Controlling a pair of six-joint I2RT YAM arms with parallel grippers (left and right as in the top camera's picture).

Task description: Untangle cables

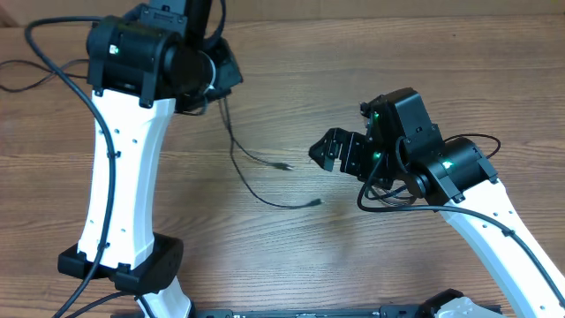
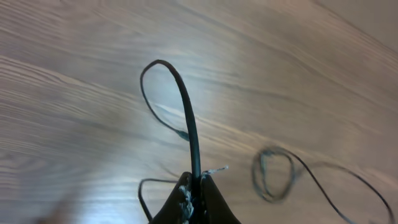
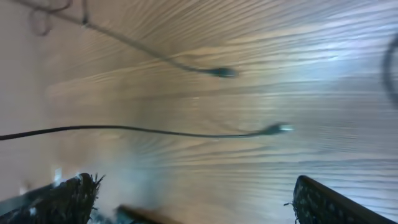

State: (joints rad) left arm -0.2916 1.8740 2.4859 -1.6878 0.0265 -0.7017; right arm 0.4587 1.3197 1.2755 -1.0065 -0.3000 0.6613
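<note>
the left gripper (image 2: 194,185) is seen nearly shut, its fingers (image 2: 180,202) pinched onto the cables (image 2: 191,124) with no gap visible beside the cord. in the left wrist view one thicker black strand is held upright between the fingers, rising and bending over into a narrow loop, from which a thinner strand is carried back down. in the overhead view the left gripper (image 1: 219,78) is raised near the far left of the wooden table (image 1: 424,53), and the cables are hung from it down onto the tabletop.

the right gripper (image 3: 196,190) is held wide open, its two fingers (image 3: 68,199) set far apart at the bottom corners of the right wrist view; nothing is held or touched between them. in the overhead view the right gripper (image 1: 324,152) is placed just beside the loose ends of the cables, apart from them.

two thin black strands are laid out across the middle of the table, each ended in a small plug: a nearer plug end (image 1: 316,202) and a farther plug end (image 1: 284,165). both are seen blurred in the right wrist view, lying flat on the wood. a small loop of thin cord (image 2: 257,177) is also seen resting on the table in the left wrist view, with a long strand trailing away from it.
</note>
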